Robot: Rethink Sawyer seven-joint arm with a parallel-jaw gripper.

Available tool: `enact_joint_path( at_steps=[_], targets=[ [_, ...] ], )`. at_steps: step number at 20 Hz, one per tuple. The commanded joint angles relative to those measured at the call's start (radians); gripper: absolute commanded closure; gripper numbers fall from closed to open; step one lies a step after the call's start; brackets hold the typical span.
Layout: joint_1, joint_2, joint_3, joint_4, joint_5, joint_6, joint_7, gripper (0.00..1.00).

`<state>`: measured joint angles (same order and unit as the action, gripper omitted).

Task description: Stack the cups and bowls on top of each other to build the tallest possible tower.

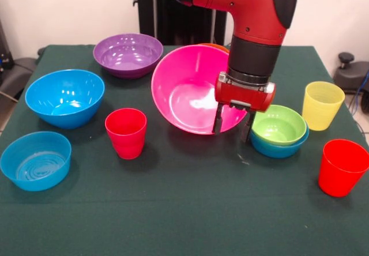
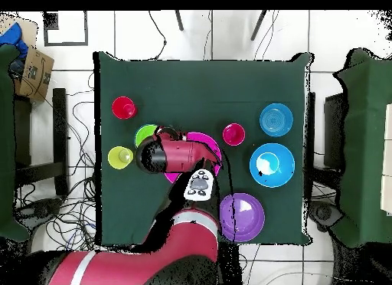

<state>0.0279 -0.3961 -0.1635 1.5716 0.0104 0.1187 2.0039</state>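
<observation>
The big pink bowl stands tilted at the table's middle, its opening facing the front view, with a sliver of an orange bowl behind its top rim. My gripper hangs at the bowl's right rim, one finger inside and one outside, the jaws standing apart. A lime green bowl sits nested in a blue bowl just right of it. Loose cups: a red cup, a second red cup and a yellow cup. In the overhead view the arm hides the gripper.
A purple bowl, a deep blue bowl and a shallow blue bowl stand on the left of the front view. The green table has its edge close to the right-hand red cup.
</observation>
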Motion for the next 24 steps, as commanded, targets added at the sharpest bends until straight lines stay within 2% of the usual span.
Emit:
enact_joint_path(
  at_steps=[1,5,15,24],
  targets=[
    [0.008,0.026,0.083,0.020,-0.030,0.024,0.083,0.00],
    [-0.025,-0.020,0.113,0.051,-0.050,0.050,0.049,0.00],
    [-0.139,-0.194,0.188,0.160,-0.082,0.190,-0.058,0.00],
    [-0.173,-0.252,0.219,0.203,-0.091,0.233,-0.046,0.00]
  ],
)
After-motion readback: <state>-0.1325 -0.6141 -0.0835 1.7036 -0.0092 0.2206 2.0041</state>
